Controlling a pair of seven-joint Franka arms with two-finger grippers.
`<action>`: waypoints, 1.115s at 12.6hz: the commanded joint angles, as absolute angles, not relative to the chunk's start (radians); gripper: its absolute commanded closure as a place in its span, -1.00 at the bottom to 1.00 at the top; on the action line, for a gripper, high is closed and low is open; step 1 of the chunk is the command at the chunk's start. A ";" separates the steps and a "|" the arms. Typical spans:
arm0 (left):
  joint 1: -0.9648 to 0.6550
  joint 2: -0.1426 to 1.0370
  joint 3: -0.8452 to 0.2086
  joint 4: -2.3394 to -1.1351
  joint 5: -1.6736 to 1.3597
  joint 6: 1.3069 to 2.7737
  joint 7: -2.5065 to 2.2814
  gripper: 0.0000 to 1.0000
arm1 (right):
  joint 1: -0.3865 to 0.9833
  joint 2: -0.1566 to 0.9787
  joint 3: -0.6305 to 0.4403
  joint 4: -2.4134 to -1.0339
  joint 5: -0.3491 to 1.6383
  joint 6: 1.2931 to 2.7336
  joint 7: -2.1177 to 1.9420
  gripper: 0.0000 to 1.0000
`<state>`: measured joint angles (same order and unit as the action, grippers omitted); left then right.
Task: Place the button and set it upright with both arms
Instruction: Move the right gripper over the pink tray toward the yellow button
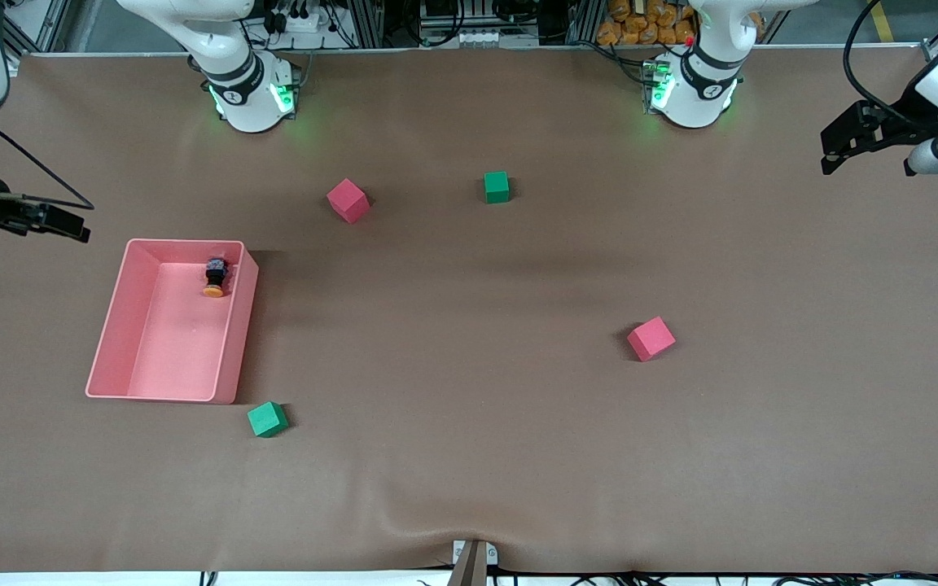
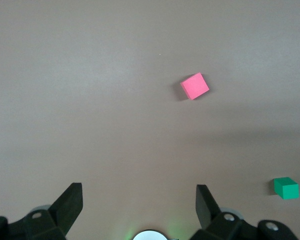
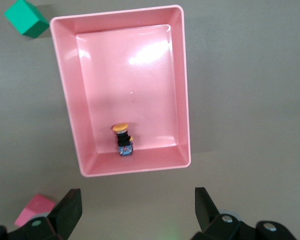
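Button (image 1: 215, 277) lies on its side in pink bin (image 1: 111, 325), in corner toward robot bases, just beside end wall. Your right gripper (image 1: 62, 221) hangs above bench beside bin, jaws spread, empty. Left gripper (image 1: 839, 146) waits high at left arm's end, jaws wide. Risk: wall crowds your grasp; a jaw may strike rim or nudge button away.

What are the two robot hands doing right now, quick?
Left gripper: open, holding nothing, up over the bare table at its own arm's end.
Right gripper: open, holding nothing, up beside the pink tray with the button inside.
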<state>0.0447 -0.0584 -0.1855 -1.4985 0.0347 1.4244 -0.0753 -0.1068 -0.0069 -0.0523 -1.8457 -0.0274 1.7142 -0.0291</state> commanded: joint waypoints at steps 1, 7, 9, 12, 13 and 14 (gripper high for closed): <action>0.052 -0.064 -0.190 -1.499 0.038 1.414 -0.074 -1.00 | -0.161 -0.012 -0.038 -1.952 -0.040 1.839 -0.086 -1.00; 0.052 -0.063 -0.190 -1.497 0.038 1.416 -0.080 -1.00 | -0.179 0.061 -0.038 -1.970 -0.040 1.891 -0.092 -1.00; 0.052 -0.060 -0.189 -1.497 0.038 1.417 -0.080 -1.00 | -0.179 0.083 -0.038 -1.971 -0.040 1.907 -0.095 -1.00; 0.052 -0.061 -0.189 -1.499 0.038 1.417 -0.081 -1.00 | -0.178 0.109 -0.038 -2.032 -0.040 2.006 -0.095 -1.00; 0.054 -0.060 -0.189 -1.497 0.038 1.419 -0.081 -1.00 | -0.172 0.118 -0.038 -2.063 -0.040 2.060 -0.094 -1.00; 0.052 -0.060 -0.189 -1.497 0.038 1.420 -0.081 -1.00 | -0.160 0.139 -0.037 -2.078 -0.040 2.107 -0.094 -1.00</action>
<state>0.0457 -0.0575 -0.1843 -1.5001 0.0347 1.4242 -0.0772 -0.1624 0.1267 -0.0489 -2.0292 -0.0275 2.0301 -0.0853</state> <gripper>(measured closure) 0.000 0.000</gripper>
